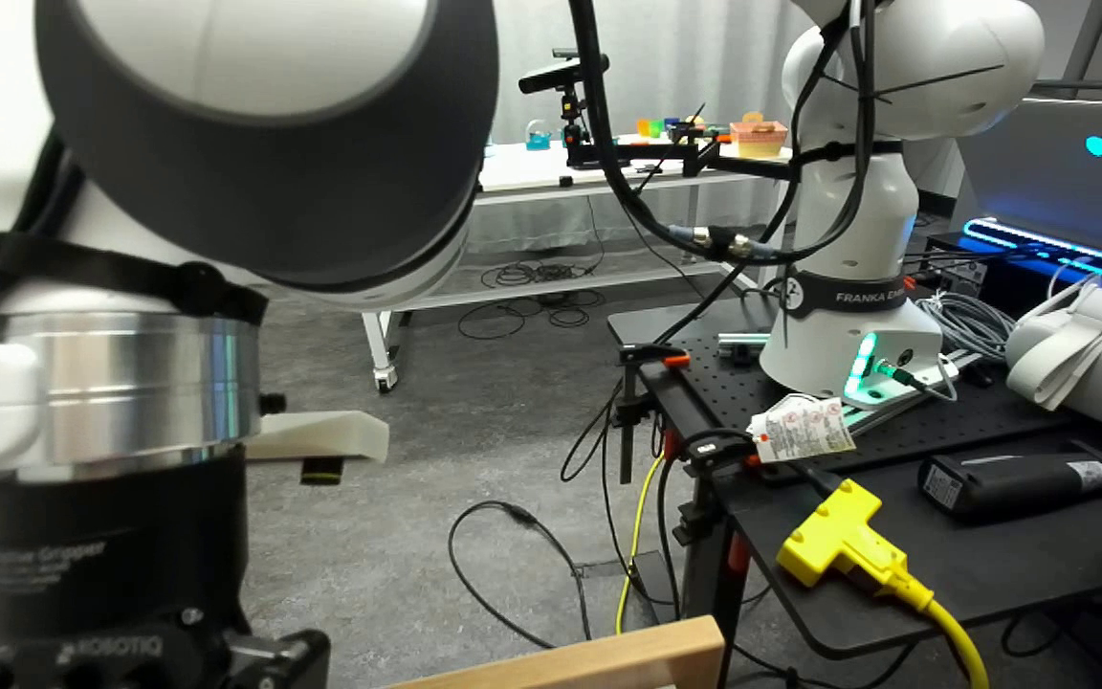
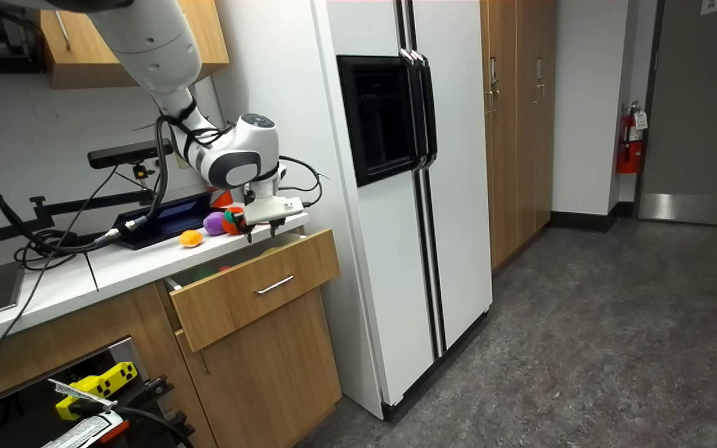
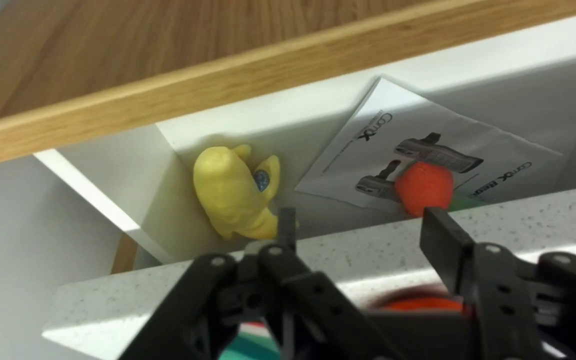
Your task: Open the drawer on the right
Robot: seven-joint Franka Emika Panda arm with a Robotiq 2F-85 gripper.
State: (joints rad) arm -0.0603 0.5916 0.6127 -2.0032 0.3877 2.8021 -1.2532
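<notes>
The drawer (image 2: 221, 308) stands partly pulled out of the wooden cabinet, with a silver handle (image 2: 274, 285) on its front. In the wrist view its pale wood rim (image 3: 278, 72) and white inside show. A corner of its rim (image 1: 599, 658) also shows in an exterior view. My gripper (image 2: 262, 232) points down above the counter's front edge, behind the drawer front and apart from the handle. In the wrist view the gripper (image 3: 360, 217) is open, with nothing between its fingers. In an exterior view its body is at the lower left, fingertips out of frame.
Inside the drawer lie a yellow toy (image 3: 228, 192), a leaflet (image 3: 368, 145) and an orange-red object (image 3: 425, 189). The counter (image 2: 109, 267) bears a purple ball (image 2: 214, 223), an orange ball (image 2: 190, 238) and a dark blue tray (image 2: 140, 235). A white fridge (image 2: 349, 261) stands beside the drawer.
</notes>
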